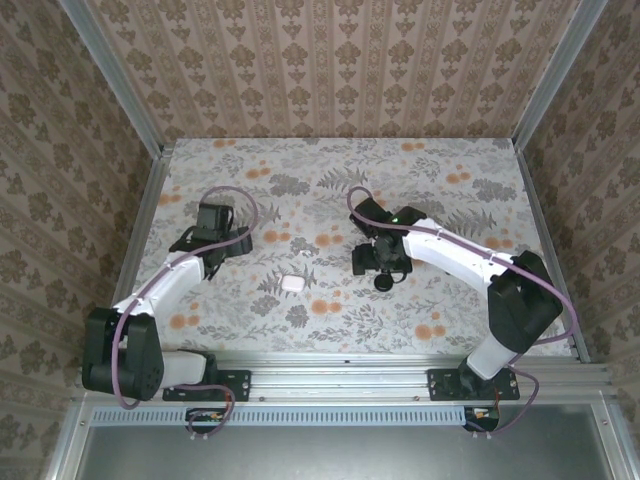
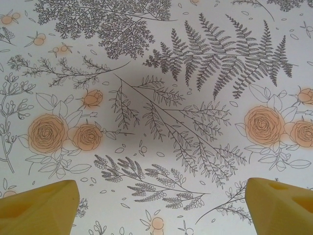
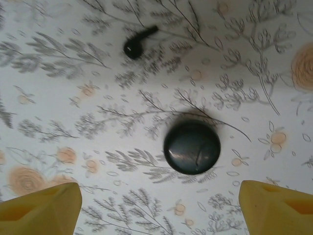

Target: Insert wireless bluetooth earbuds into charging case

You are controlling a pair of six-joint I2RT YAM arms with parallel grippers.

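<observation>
The white charging case [image 1: 292, 284] lies shut on the floral table between the two arms. One black earbud [image 3: 138, 42] with a short stem lies on the table in the right wrist view, beyond a glossy black round dome [image 3: 191, 147]. My right gripper [image 3: 159, 208] hovers just short of that dome [image 1: 384, 282], open, its yellow fingertips [image 3: 46, 208] wide apart with nothing between them. It [image 1: 372, 262] is to the right of the case. My left gripper [image 2: 161, 205] is open over bare tablecloth; it [image 1: 220, 238] is up and left of the case.
The floral-patterned table [image 1: 450, 200] is walled in by patterned panels at the back and both sides. A metal rail [image 1: 340, 375] carrying the arm bases runs along the near edge.
</observation>
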